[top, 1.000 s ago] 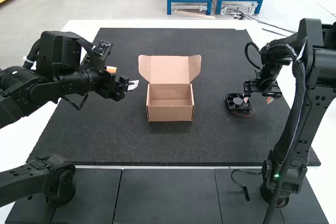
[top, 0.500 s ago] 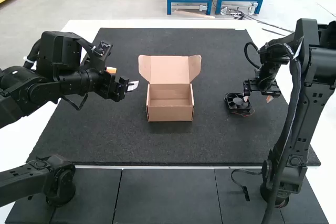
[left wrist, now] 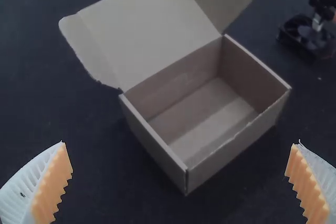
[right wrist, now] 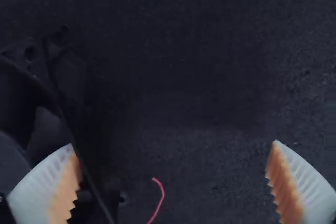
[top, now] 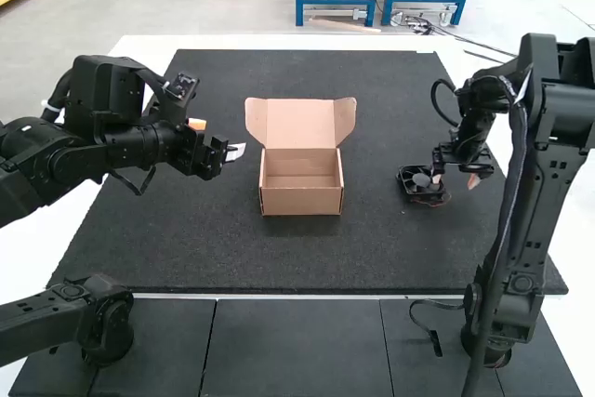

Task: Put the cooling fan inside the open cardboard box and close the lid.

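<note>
High view: right end effector point(top: 455, 175) wide open, empty, above cooling fan point(top: 420, 184) outer edge, right of cardboard box point(top: 299, 196).

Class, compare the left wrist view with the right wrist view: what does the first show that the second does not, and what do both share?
Left wrist view alone: the open cardboard box, empty inside, its lid standing up behind. Right wrist view alone: a thin red wire beside the cooling fan. Both: the black mat, the cooling fan, and that arm's own jaws spread wide, with orange pads.
</note>
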